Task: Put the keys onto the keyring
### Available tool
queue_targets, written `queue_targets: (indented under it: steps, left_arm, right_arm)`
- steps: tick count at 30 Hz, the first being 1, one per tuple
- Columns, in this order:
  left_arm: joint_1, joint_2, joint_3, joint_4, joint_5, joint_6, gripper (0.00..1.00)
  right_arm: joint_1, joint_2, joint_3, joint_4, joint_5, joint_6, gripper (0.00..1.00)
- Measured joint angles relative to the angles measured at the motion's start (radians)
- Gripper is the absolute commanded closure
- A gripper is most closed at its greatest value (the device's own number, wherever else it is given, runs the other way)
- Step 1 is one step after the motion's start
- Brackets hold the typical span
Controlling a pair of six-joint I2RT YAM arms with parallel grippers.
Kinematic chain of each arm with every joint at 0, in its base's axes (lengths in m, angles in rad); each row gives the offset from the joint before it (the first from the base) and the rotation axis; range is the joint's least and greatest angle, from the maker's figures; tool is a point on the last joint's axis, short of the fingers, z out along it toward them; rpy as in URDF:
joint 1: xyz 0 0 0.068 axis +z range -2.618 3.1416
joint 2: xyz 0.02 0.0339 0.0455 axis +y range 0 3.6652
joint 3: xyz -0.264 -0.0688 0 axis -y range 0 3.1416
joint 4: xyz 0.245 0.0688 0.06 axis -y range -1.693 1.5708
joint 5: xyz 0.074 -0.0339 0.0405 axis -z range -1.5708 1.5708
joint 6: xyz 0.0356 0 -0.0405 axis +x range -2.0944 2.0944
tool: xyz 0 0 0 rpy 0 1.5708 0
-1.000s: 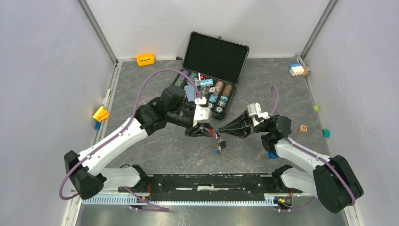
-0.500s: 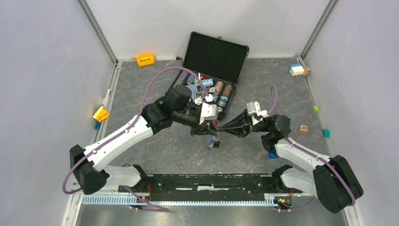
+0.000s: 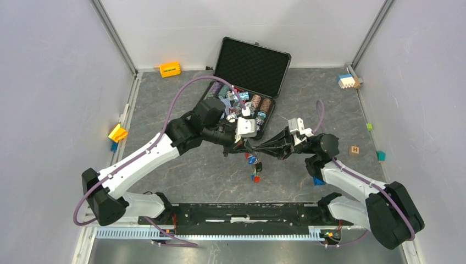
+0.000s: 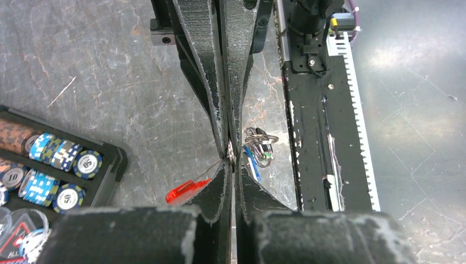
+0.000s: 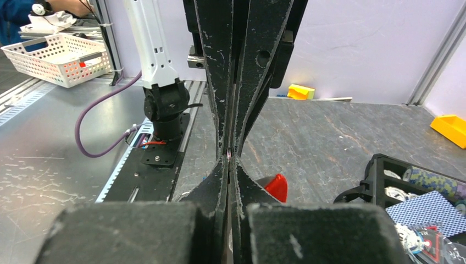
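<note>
- While left gripper (image 4: pixel 231 165) and right gripper (image 5: pixel 229 159) meet tip to tip above the worktop (image 3: pixel 192 170), both look clenched on the keyring (image 4: pixel 186 192)
- keys (image 4: pixel 257 147) hang just beside; judge: pry ring's coil apart gently, no twisting

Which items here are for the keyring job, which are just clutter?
Job: thin metal keyring with red fob; small metal keys with blue and green caps.
Clutter: black poker-chip case; orange block; yellow block; wooden H cube.
</note>
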Motion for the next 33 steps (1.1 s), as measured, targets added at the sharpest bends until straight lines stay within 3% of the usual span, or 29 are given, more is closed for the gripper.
queue_targets:
  steps: [11,24,33]
  left_arm:
    - [-0.043,0.082,0.193,-0.255,-0.156,0.071,0.98]
    - [-0.108,0.232,0.427,-0.553,-0.323,0.1,0.98]
    - [-0.145,0.282,0.492,-0.625,-0.388,0.1,0.98]
  right_arm:
    - [-0.002,-0.005,0.006,-0.07,0.016,-0.072,0.74]
    - [-0.005,-0.005,0.006,-0.087,0.0,-0.08,0.69]
    - [-0.005,0.0,0.006,-0.011,-0.004,-0.019,0.68]
